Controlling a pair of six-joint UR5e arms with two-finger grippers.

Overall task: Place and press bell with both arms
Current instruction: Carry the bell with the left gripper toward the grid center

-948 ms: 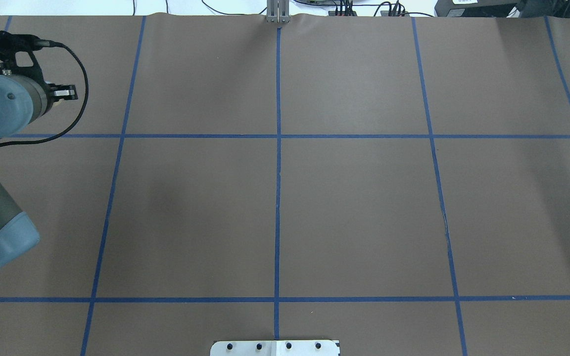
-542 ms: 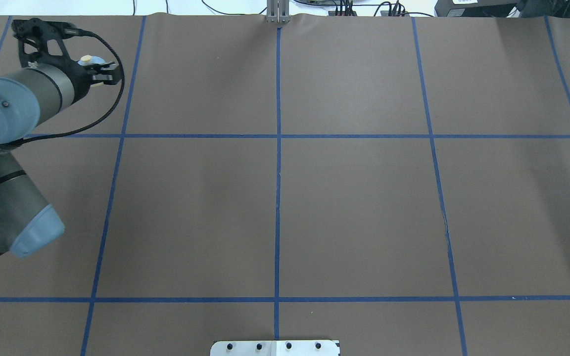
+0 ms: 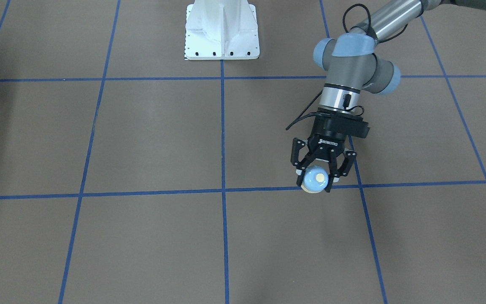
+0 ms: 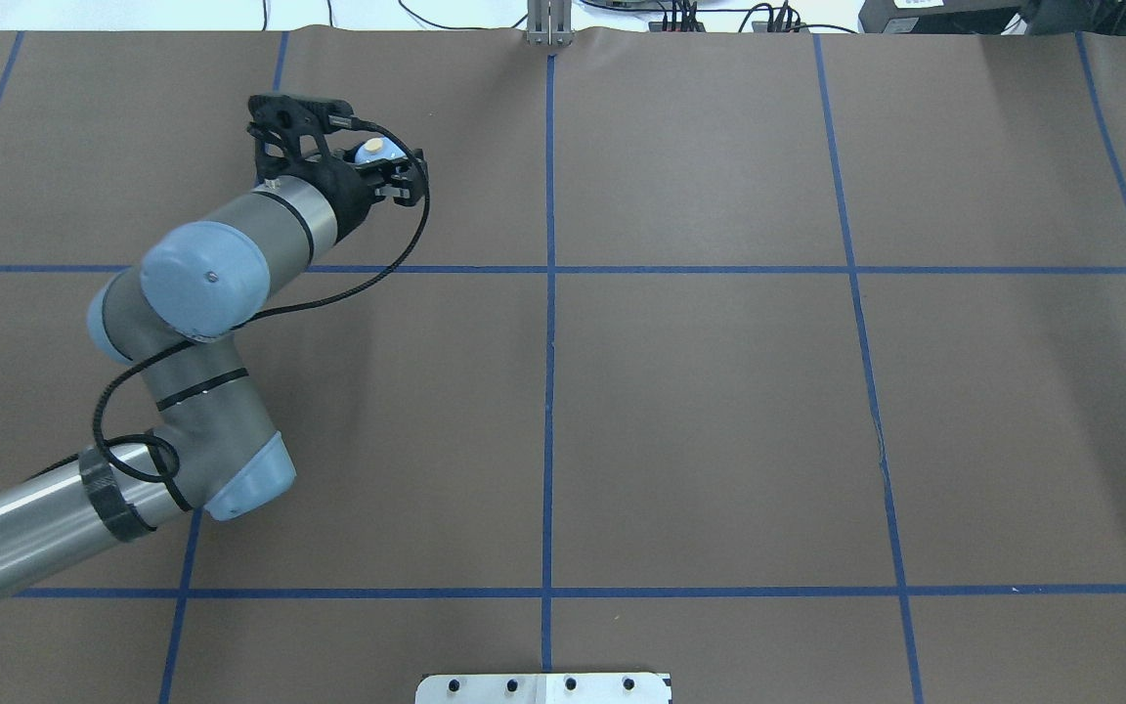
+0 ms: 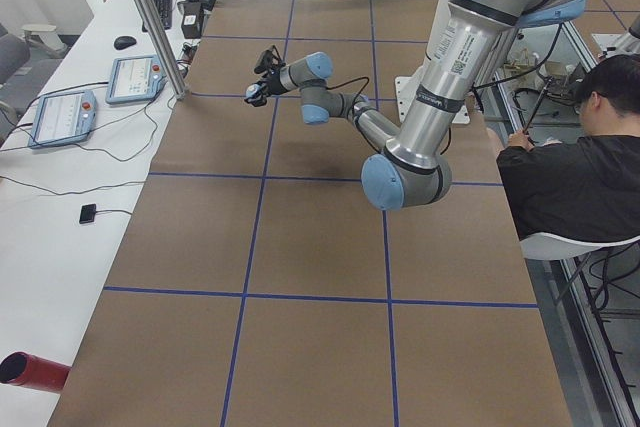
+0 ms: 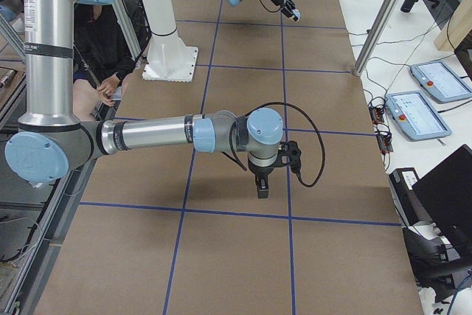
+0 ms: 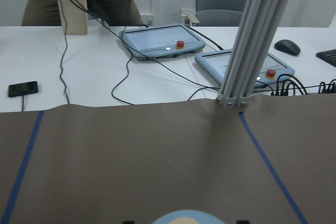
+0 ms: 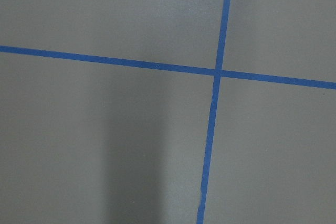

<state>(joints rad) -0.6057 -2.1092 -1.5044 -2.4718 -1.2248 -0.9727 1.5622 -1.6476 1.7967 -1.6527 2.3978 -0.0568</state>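
— Where is the bell (image 3: 315, 178)?
— The left tool (image 3: 315, 184) holds it tight, with one finger on each side. Its cream button faces up. It is over the bench (image 4: 700, 411), by a blue line (image 3: 395, 184), on the robot's left and far from its base.
— And the right tool (image 6: 261, 191)?
— It points down over the bench. I cannot tell if it is wide or narrow.

This is a robotics test laboratory. Two jointed arms (image 6: 162, 134) rise from a white pedestal (image 3: 222, 31) set on a worktop (image 4: 700, 391) that is covered in brown sheet and divided into squares by blue tape lines (image 4: 549, 391). Aluminium frame posts (image 7: 260, 40), teach pendants (image 7: 160, 40) with red stop buttons (image 7: 180, 44), a keyboard (image 7: 328, 56), a mouse (image 7: 287, 46) and a seated operator (image 5: 565, 182) line its edges.
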